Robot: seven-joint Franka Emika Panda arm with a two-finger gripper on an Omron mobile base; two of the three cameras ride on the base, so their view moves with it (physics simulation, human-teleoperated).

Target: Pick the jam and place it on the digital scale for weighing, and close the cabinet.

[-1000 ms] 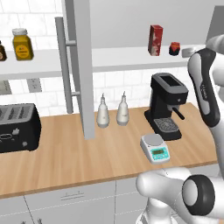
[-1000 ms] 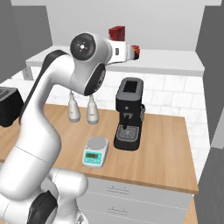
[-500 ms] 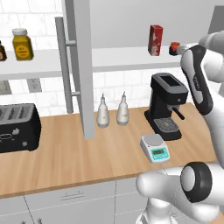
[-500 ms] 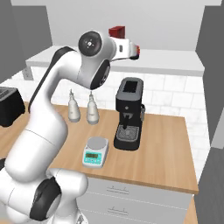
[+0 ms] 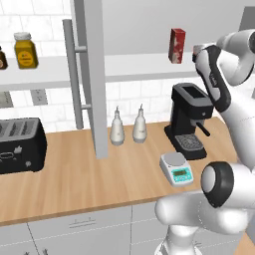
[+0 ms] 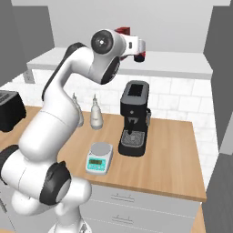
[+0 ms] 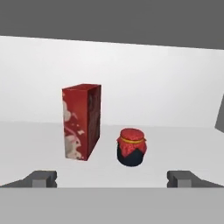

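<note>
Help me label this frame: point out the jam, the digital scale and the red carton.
jam (image 7: 131,148): hand view, on its red cloth-topped body.
digital scale (image 5: 174,160): left base view, on its round plate.
red carton (image 7: 81,121): hand view, on its front face.

jam (image 7: 131,147) is red up top with a thin yellow band and dark base, carton (image 7: 81,121) is red with pale splotches, shelf (image 7: 175,144) plain white

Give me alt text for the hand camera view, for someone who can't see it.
A small round red jam jar stands upright on a white shelf, just right of a tall red carton and apart from it. The open gripper faces the jar from the front, its two dark fingertips spread wide, touching nothing.
</note>
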